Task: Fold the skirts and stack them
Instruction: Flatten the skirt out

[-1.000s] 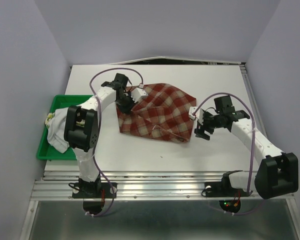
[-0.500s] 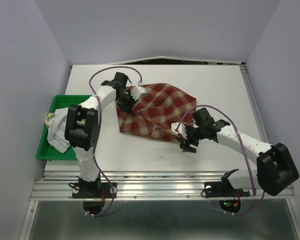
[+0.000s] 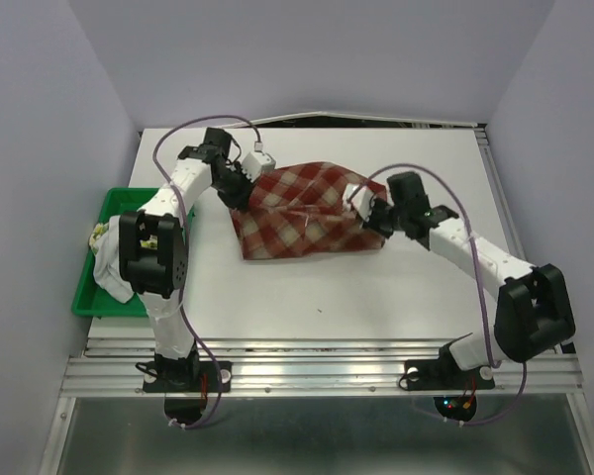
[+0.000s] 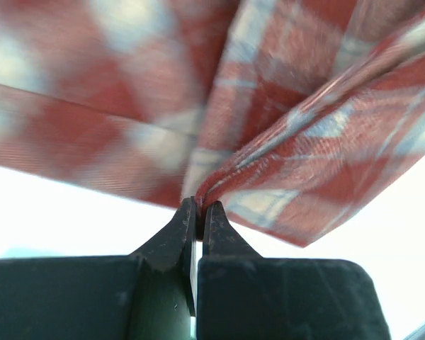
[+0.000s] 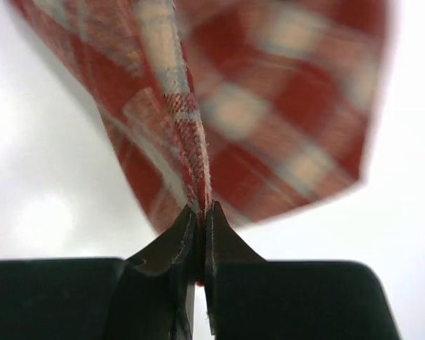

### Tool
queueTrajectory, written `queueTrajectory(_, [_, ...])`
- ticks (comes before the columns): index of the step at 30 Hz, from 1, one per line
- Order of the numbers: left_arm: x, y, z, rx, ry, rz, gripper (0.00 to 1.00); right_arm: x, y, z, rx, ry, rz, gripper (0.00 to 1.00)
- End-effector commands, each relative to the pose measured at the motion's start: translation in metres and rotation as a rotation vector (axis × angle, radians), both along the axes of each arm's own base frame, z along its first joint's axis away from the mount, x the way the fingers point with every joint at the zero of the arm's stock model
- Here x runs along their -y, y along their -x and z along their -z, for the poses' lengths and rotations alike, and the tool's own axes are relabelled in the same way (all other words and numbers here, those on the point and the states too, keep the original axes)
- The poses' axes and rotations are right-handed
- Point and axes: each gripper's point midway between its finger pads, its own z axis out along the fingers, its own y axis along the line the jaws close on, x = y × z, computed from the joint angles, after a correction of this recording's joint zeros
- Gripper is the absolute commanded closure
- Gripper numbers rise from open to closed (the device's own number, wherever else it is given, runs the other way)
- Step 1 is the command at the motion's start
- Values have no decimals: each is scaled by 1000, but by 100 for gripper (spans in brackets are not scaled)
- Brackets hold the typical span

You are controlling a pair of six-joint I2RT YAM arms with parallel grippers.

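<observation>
The red-and-cream plaid skirt [image 3: 307, 213] lies bunched in the middle of the table, partly lifted between both arms. My left gripper [image 3: 240, 188] is shut on its left edge; in the left wrist view the cloth [image 4: 290, 142] is pinched at the jaw tips [image 4: 198, 205]. On the right side, my right gripper [image 3: 369, 213] is shut on a folded hem, which the right wrist view shows as plaid cloth [image 5: 269, 127] rising from the closed tips [image 5: 200, 210]. A plain white skirt [image 3: 114, 262] rests in the green tray, with a bit of fruit-print skirt [image 3: 97, 235] beside it.
The green plastic tray [image 3: 124, 201] sits at the table's left edge, next to the left arm. Purple cables loop over both arms. The table's metal rail runs along the near edge, and walls close in on three sides.
My right gripper reached the skirt's near right corner, shut on it, and carried it up and back toward the far side, folding the cloth. My left gripper kept its hold and shifted slightly left.
</observation>
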Motion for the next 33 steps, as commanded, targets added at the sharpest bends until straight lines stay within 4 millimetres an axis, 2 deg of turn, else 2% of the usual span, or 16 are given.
queueTrajectory(1, [-11, -40, -117, 299, 93, -52, 100, 40, -97, -122, 249, -102, 211, 99])
queueTrajectory(2, [-11, -56, -147, 386, 109, -64, 100, 56, -112, -135, 272, -104, 246, 99])
queueTrajectory(4, [-10, -73, -177, 489, 122, -79, 100, 60, -142, -170, 345, -119, 262, 99])
queueTrajectory(7, [-11, -112, -249, 743, 174, -148, 100, 63, -178, -206, 429, -133, 306, 99])
queueTrajectory(12, [-30, -176, -379, 1197, 282, -366, 100, 70, -272, -319, 756, -278, 469, 99])
queueTrajectory(14, [-43, -182, -423, 1343, 300, -443, 100, 82, -293, -370, 902, -329, 532, 99])
queueTrajectory(16, [-52, -177, -463, 1498, 325, -474, 100, 86, -297, -407, 1029, -371, 543, 99])
queueTrajectory(18, [-51, -171, -482, 1592, 324, -452, 100, 90, -296, -433, 1155, -380, 546, 99])
queueTrajectory(24, [-58, -173, -462, 1660, 199, -432, 100, 97, -294, -442, 1272, -418, 547, 99])
queueTrajectory(25, [-57, -175, -437, 1619, 167, -414, 100, 96, -295, -433, 1253, -411, 542, 99])
queueTrajectory(26, [-57, -174, -428, 1616, 156, -406, 100, 93, -294, -428, 1239, -417, 528, 99])
queueTrajectory(28, [-49, -172, -407, 1587, 145, -345, 100, 81, -291, -409, 1182, -407, 458, 99])
queueTrajectory(29, [-46, -169, -377, 1527, 124, -307, 100, 77, -286, -384, 1117, -370, 429, 99])
queueTrajectory(31, [-41, -162, -348, 1475, 107, -252, 100, 72, -276, -347, 1035, -322, 383, 99])
queueTrajectory(32, [-40, -153, -325, 1426, 101, -234, 100, 72, -263, -314, 976, -280, 359, 99])
queueTrajectory(33, [-40, -148, -319, 1410, 105, -238, 100, 73, -256, -309, 981, -279, 356, 99])
